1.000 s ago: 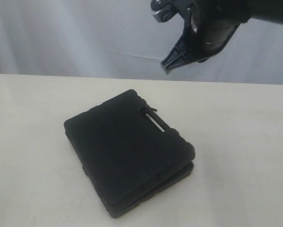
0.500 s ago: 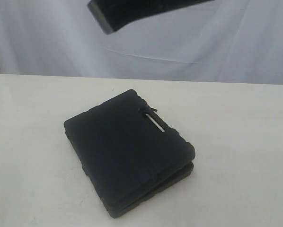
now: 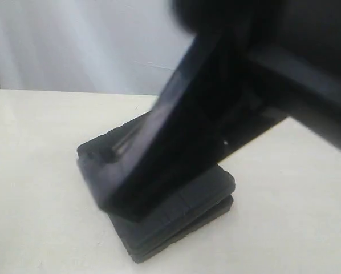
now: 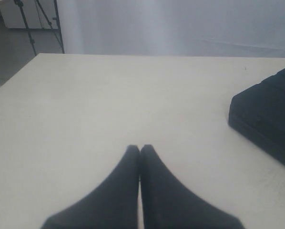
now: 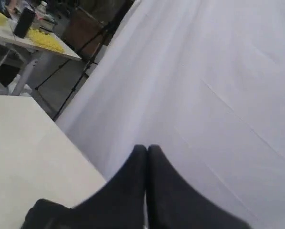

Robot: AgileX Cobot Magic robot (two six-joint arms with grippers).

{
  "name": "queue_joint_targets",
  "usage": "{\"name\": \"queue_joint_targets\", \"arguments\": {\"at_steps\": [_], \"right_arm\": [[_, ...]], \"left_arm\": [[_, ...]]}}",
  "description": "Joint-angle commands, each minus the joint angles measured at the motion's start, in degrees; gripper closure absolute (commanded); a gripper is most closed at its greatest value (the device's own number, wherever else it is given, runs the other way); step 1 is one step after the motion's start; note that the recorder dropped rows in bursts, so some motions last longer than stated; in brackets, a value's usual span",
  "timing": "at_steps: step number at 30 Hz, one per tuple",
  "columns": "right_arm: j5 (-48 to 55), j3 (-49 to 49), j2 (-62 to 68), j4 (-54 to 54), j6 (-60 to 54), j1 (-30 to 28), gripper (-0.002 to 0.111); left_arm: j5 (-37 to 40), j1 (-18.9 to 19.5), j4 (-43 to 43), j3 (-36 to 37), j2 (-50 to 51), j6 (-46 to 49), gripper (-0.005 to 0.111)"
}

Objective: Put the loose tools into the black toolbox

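The black toolbox [image 3: 176,228] lies closed on the cream table [image 3: 33,171], its two halves folded together. My right gripper [image 3: 125,200] looms large and blurred close to the exterior camera and hides the toolbox's upper part and handle hole. In the right wrist view that gripper [image 5: 147,149] is shut on nothing and points at the white curtain, with a dark corner of the toolbox [image 5: 42,214] below it. My left gripper [image 4: 140,149] is shut and empty over bare table, well apart from the toolbox edge [image 4: 271,124]. The loose tools are out of view.
A white curtain [image 3: 73,45] hangs behind the table's far edge. A tripod [image 4: 25,24] stands beyond the table corner. Another table with yellow items [image 5: 37,40] sits off past the curtain.
The right arm has swung from the upper right up and across in front of the exterior camera, and it now covers much of the toolbox. The toolbox has not moved.
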Motion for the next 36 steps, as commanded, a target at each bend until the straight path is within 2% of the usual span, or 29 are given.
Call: {"name": "queue_joint_targets", "arguments": {"at_steps": [1, 3, 6, 7, 11, 17, 22, 25, 27, 28, 30, 36], "right_arm": [[-16.81, 0.56, -5.41, 10.55, -1.80, 0.53, 0.109], [-29.56, 0.56, -7.94, 19.15, -6.89, 0.53, 0.109], [-39.79, 0.56, -10.56, 29.96, -15.37, 0.53, 0.109], [-40.20, 0.56, -11.19, 32.39, -16.23, 0.53, 0.109], [-32.47, 0.56, -14.44, 40.44, -16.03, 0.53, 0.109], [-19.49, 0.56, -20.79, 38.24, -16.03, 0.53, 0.109], [-19.83, 0.56, -25.53, 41.71, -11.56, 0.53, 0.109], [-12.18, 0.56, -27.36, 37.91, -14.39, -1.29, 0.109], [-11.48, 1.59, -28.45, 33.60, -10.95, -9.77, 0.109], [-12.76, 3.00, -29.01, 30.42, -7.67, -16.56, 0.109], [-15.82, 5.53, -29.64, 28.02, -3.33, -26.44, 0.109], [-31.86, 14.72, -32.45, 27.53, 5.60, -54.23, 0.109]], "left_arm": [[-0.62, -0.15, 0.00, 0.05, -0.07, -0.23, 0.107], [-0.62, -0.15, 0.00, 0.05, -0.07, -0.23, 0.107], [-0.62, -0.15, 0.00, 0.05, -0.07, -0.23, 0.107], [-0.62, -0.15, 0.00, 0.05, -0.07, -0.23, 0.107], [-0.62, -0.15, 0.00, 0.05, -0.07, -0.23, 0.107], [-0.62, -0.15, 0.00, 0.05, -0.07, -0.23, 0.107], [-0.62, -0.15, 0.00, 0.05, -0.07, -0.23, 0.107], [-0.62, -0.15, 0.00, 0.05, -0.07, -0.23, 0.107], [-0.62, -0.15, 0.00, 0.05, -0.07, -0.23, 0.107], [-0.62, -0.15, 0.00, 0.05, -0.07, -0.23, 0.107], [-0.62, -0.15, 0.00, 0.05, -0.07, -0.23, 0.107], [-0.62, -0.15, 0.00, 0.05, -0.07, -0.23, 0.107]]}}
